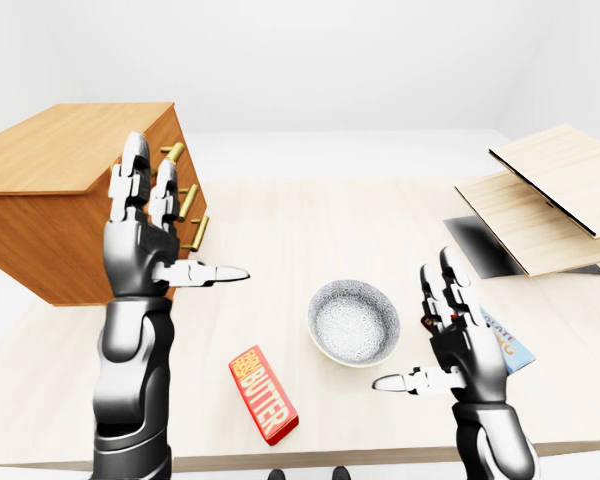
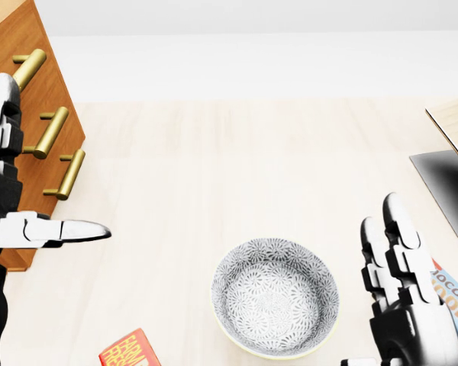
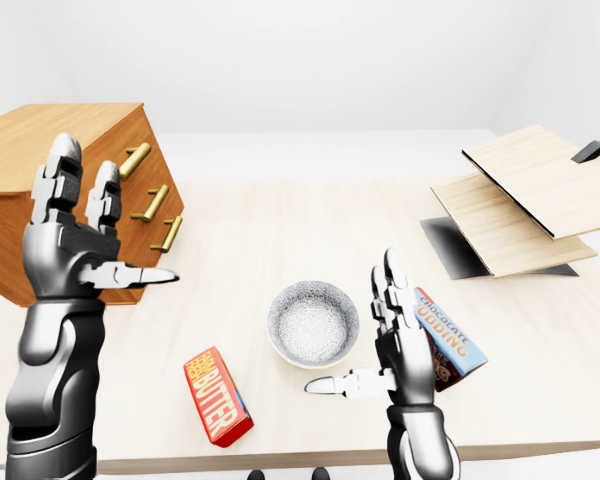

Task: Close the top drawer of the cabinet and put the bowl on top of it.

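Observation:
The wooden cabinet [image 1: 75, 165] with three brass handles [image 2: 49, 131] stands at the left of the table; its drawer fronts look level with one another from here. A patterned grey bowl [image 2: 275, 297] sits upright on the table, low in the head view. My left hand [image 1: 160, 245] is raised in front of the cabinet's drawer face, fingers straight up, thumb pointing right, open and holding nothing. Just right of the bowl my right hand [image 1: 435, 335] stands open, a small gap between them, its thumb reaching toward the bowl's near side.
A red butter box [image 1: 264, 394] lies left of and below the bowl. A chocolate pudding box [image 3: 445, 335] lies behind my right hand. Stacked wooden boards [image 1: 550, 195] and a dark flat panel [image 1: 475, 248] occupy the right of the table.

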Available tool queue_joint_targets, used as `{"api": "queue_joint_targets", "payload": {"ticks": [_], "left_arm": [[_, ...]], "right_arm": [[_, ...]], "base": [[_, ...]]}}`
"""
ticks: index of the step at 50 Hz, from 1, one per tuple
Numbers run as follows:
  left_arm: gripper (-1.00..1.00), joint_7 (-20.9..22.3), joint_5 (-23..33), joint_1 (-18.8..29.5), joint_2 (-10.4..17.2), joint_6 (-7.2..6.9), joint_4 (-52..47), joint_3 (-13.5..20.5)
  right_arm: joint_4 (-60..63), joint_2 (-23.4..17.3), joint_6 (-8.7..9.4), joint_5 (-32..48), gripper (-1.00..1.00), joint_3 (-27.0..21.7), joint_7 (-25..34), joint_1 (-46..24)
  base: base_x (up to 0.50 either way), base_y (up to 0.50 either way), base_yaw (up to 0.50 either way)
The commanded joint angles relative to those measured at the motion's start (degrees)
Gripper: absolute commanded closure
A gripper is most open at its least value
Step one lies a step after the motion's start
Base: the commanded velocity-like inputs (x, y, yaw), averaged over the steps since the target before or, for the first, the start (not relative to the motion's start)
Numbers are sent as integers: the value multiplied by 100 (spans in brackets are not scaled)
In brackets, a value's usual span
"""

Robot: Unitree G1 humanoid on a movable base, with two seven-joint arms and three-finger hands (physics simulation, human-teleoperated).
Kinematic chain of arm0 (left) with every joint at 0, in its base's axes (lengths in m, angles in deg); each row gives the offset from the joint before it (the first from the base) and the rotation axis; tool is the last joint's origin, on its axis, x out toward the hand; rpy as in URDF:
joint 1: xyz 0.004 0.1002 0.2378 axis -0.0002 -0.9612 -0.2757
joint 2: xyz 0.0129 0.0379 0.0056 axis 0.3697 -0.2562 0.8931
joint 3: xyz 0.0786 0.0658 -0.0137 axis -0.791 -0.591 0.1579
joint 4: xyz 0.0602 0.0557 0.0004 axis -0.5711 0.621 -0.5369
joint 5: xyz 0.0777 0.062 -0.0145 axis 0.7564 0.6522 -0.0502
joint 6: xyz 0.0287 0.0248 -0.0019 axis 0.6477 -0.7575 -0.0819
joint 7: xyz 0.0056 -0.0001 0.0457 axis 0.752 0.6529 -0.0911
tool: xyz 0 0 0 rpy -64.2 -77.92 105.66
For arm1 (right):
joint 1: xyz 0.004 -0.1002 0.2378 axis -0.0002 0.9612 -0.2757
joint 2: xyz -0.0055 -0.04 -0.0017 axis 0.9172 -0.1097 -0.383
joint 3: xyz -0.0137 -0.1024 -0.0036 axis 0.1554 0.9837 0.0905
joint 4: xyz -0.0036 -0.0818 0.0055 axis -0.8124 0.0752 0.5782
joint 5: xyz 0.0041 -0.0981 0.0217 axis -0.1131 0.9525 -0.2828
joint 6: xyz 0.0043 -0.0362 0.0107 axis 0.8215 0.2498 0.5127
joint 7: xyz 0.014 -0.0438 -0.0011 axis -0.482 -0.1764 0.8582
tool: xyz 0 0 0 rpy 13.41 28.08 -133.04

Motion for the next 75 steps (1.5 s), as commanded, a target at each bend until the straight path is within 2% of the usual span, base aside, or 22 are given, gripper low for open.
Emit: {"api": "queue_joint_targets", "payload": {"ticks": [1, 4, 6, 10, 20, 23, 34, 40, 54, 58, 63, 68, 75], "left_arm": [[-100, 456, 1458, -596, -529, 0, -913, -789], [-100, 513, 1681, -683, -622, 0, -1019, -850], [-100, 525, 2035, -894, -715, 0, -1329, -1071], [-100, 654, 2233, -1120, -876, 0, -1717, -1270], [-100, 573, 2866, -1550, -980, 0, -2154, -1867], [-100, 389, 3309, -1567, -990, 0, -2134, -2061], [-100, 392, 3598, -1568, -1097, 0, -2280, -2296], [-100, 343, 3861, -1579, -1079, 0, -2370, -2516], [-100, 371, 4687, -1676, -1071, 0, -2582, -3156], [-100, 391, 5027, -1719, -1062, 0, -2645, -3389], [-100, 444, 5442, -1836, -1016, 0, -2661, -3678], [-100, 549, 5877, -2006, -959, 0, -2709, -4048], [-100, 664, 6173, -1906, -1053, 0, -2544, -4147]], "right_arm": [[58, 18, 0, -29, -100, -36, 32, 15], [54, 20, 0, -32, -100, -44, 35, 3], [76, 24, 0, -37, -100, -46, 44, 22], [111, 30, 0, -51, -100, -58, 57, 43], [350, 68, 0, -158, -100, -146, 154, 200], [454, 92, 0, -230, -100, -223, 207, 246], [906, 320, 0, -405, -100, -442, 458, 708], [1294, 532, 0, -720, -100, -738, 741, 1026], [1878, 1267, 0, -1305, -100, -1685, 1551, 1086], [1965, 1438, 195, -1437, -100, -2003, 1718, 931], [2009, 1639, 308, -1427, -100, -2190, 1900, 815], [1989, 1711, 360, -1389, -100, -2272, 1963, 713], [2005, 1750, 380, -1398, -100, -2296, 2015, 714]], "base": [[0, 0, 0], [0, 0, 0], [0, 0, 0], [0, 0, 0], [0, 0, 0], [0, 0, 0], [0, 0, 0], [0, 0, 0], [0, 0, 0], [0, 0, 0], [0, 0, 0], [0, 0, 0], [0, 0, 0]]}}
